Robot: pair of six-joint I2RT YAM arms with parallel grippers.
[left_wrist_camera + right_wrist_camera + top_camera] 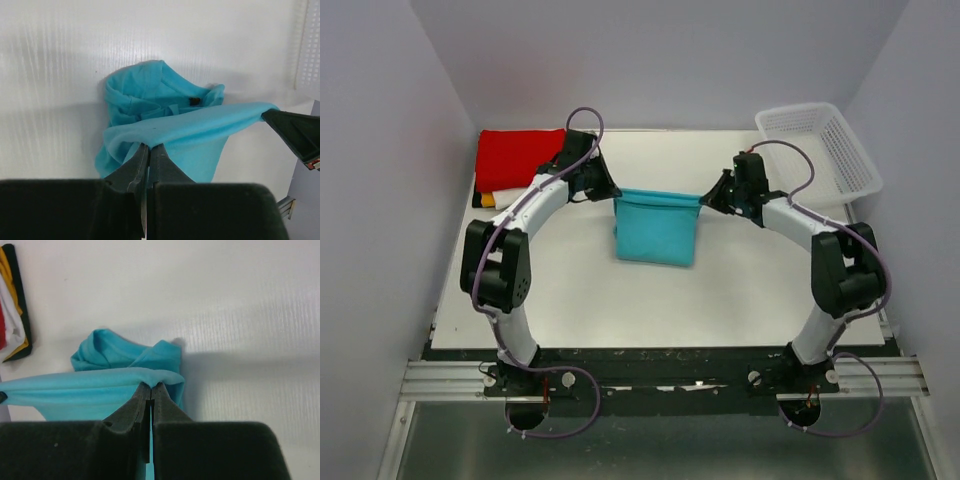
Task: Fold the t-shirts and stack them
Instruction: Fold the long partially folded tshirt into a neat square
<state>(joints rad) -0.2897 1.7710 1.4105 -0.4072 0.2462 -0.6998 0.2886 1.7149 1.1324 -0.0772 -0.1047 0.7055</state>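
Note:
The turquoise-blue t-shirt point(656, 226) hangs stretched between my two grippers above the middle of the table, its lower part bunched on the surface. My left gripper point(611, 193) is shut on its left top corner; the left wrist view shows the cloth point(190, 135) pinched at the gripper point(148, 146). My right gripper point(705, 198) is shut on the right top corner, and the right wrist view shows the shirt point(100, 382) pinched at the gripper's fingertips. A stack of folded t-shirts point(518, 160), red on top, lies at the back left.
A white mesh basket point(818, 142) stands at the back right corner. The folded stack's red, white, yellow-orange and black edges point(12, 305) show in the right wrist view. White walls close in on the table at both sides and the back.

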